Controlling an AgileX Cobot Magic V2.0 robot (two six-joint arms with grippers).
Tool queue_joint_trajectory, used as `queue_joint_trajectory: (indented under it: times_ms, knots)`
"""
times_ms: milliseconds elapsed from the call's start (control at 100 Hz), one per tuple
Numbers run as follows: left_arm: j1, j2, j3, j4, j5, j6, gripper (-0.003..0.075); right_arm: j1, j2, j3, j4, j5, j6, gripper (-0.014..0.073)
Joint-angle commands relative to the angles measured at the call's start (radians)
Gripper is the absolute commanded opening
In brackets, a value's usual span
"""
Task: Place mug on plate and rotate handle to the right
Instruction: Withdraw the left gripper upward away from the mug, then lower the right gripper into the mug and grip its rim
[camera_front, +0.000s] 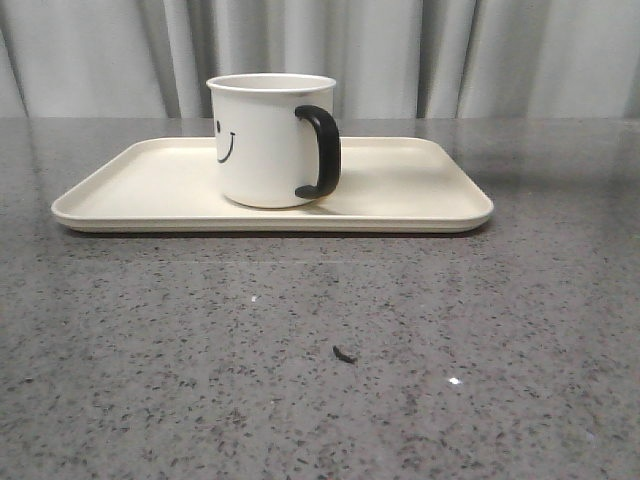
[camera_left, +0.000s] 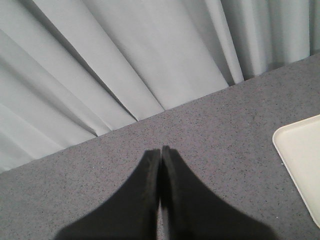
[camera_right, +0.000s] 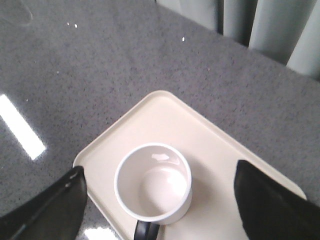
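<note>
Looking down through my right hand (camera_right: 160, 200), I see the mug (camera_right: 153, 182) upright on the plate (camera_right: 220, 150), directly between the widely spread fingers (camera_right: 45, 205), which hold nothing. From the front, the handle (camera_front: 320, 150) points toward the camera and only partly right and the smiley face is partly turned out of sight. My left hand (camera_left: 160, 170) is closed and empty over the table (camera_left: 220, 130), beside the plate's corner.

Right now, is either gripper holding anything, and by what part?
Nothing is held. The left gripper is shut on air over the table. The right gripper is open above the mug, which stands free on the plate.
</note>
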Motion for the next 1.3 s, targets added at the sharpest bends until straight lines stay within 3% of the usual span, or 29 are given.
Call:
queue_joint_trajectory:
  times_ms: [0, 500, 1160, 1290]
  knots:
    - [-0.005, -0.011, -0.016, 0.019, -0.029, -0.012, -0.0019, 0.0, -0.004, -0.034, 0.034, -0.013, -0.002, 0.0594]
    - [-0.005, -0.011, -0.016, 0.016, -0.029, -0.012, -0.0019, 0.016, 0.171, -0.033, 0.033, 0.086, 0.018, 0.0594]
    - [-0.005, -0.011, -0.016, 0.016, -0.029, -0.012, -0.0019, 0.042, 0.303, -0.032, 0.031, 0.089, 0.042, 0.0594]
    - [-0.005, -0.011, -0.016, 0.016, -0.031, -0.012, -0.0019, 0.042, 0.322, -0.032, 0.031, 0.101, 0.044, 0.0554]
